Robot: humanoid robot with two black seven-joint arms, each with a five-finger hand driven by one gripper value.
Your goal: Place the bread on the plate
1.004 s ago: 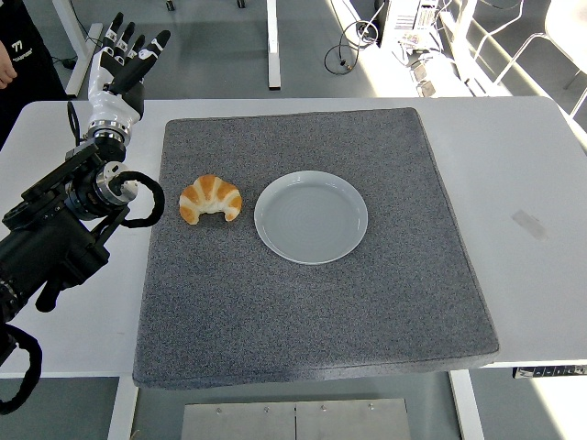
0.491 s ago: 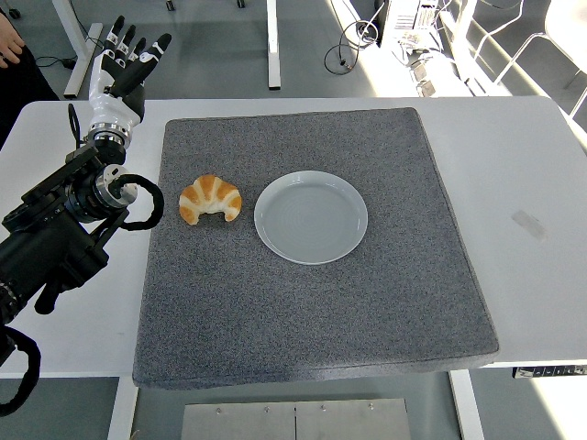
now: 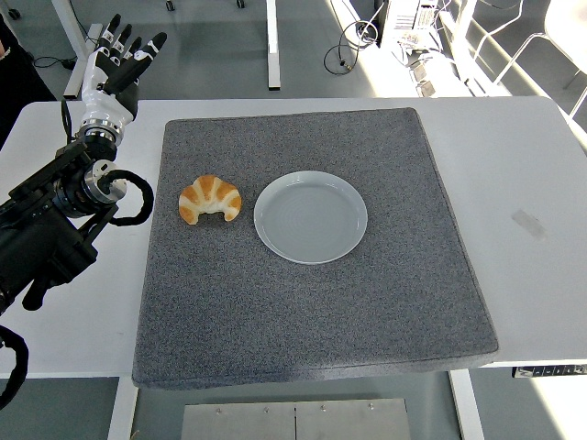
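Observation:
A golden croissant (image 3: pixel 210 199) lies on the grey mat (image 3: pixel 312 302), just left of a pale round plate (image 3: pixel 311 216) that holds nothing. My left hand (image 3: pixel 117 57) is raised at the far left corner of the table, well behind and left of the croissant, with its fingers spread and nothing in them. The black left arm (image 3: pixel 55 220) runs in from the left edge. My right arm does not show.
The mat covers most of the white table (image 3: pixel 523 165). A black cable loop (image 3: pixel 128 197) hangs off the left arm near the mat's left edge. A person's dark sleeve (image 3: pixel 11 37) shows at the top left. Desk legs and cables stand beyond the far edge.
My left hand and arm have drifted slightly left and away from the mat. The croissant and plate have stayed put.

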